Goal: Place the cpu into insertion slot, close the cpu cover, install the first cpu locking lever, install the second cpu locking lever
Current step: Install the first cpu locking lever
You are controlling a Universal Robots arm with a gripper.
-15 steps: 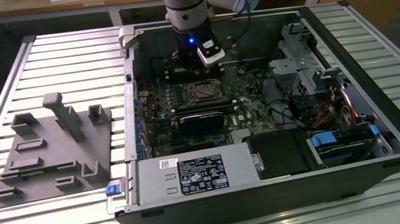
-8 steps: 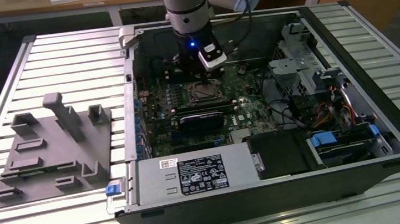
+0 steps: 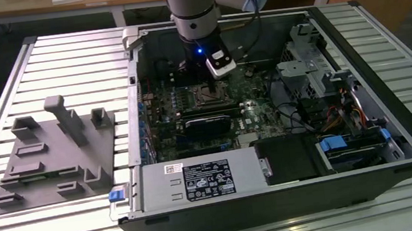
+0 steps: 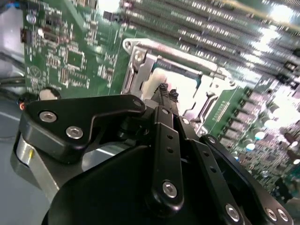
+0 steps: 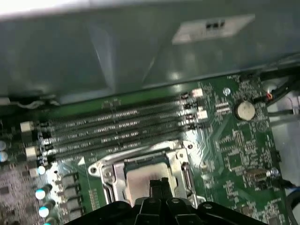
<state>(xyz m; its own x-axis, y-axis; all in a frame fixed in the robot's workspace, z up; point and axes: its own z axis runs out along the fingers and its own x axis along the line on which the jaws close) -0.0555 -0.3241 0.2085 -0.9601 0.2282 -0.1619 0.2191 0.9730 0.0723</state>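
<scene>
The cpu (image 5: 140,177) shows its pale square face inside the insertion slot (image 3: 206,96) on the green motherboard. The silver cpu cover (image 5: 108,174) lies as a flat frame around the chip, also seen as the cpu cover (image 4: 140,65) in the second wrist view. My gripper (image 5: 159,183) hangs straight over the chip's middle, its dark fingertips (image 4: 163,90) pressed together with nothing between them. Whether they touch the cpu (image 4: 185,91) I cannot tell. In the exterior view the gripper (image 3: 203,86) stands low inside the open case.
Long black memory slots (image 5: 112,131) run beside the socket, and a round battery (image 5: 244,110) sits nearby. A black card (image 3: 207,125), power supply (image 3: 197,179) and drive cage (image 3: 315,63) crowd the case. A grey fixture (image 3: 53,154) rests on the table at the exterior view's left.
</scene>
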